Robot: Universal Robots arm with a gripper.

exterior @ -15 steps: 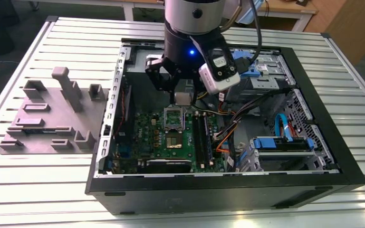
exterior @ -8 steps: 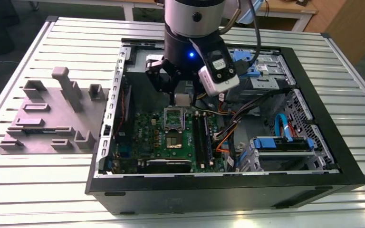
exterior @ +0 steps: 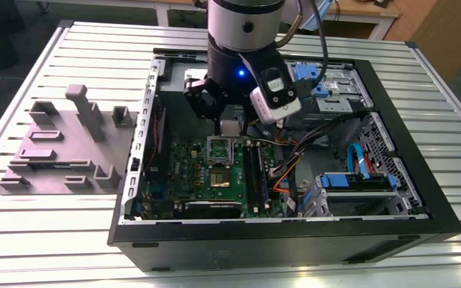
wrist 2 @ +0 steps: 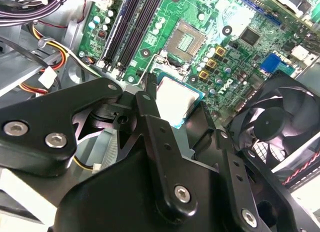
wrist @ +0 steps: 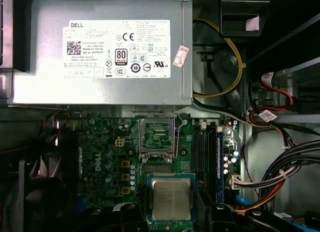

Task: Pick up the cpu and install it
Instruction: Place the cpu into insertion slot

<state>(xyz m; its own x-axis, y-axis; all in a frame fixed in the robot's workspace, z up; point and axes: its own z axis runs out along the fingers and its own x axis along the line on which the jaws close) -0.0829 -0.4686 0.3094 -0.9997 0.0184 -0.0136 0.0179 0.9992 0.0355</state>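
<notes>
Jaws pinching cpu (wrist: 171, 199) by its edges, above mobo (wrist: 105, 157), near open socket (wrist: 156, 137).

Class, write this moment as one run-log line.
step: install cpu | gripper: shut on cpu | cpu: held above motherboard, near socket | socket: empty | status: cpu not yet seated
</notes>
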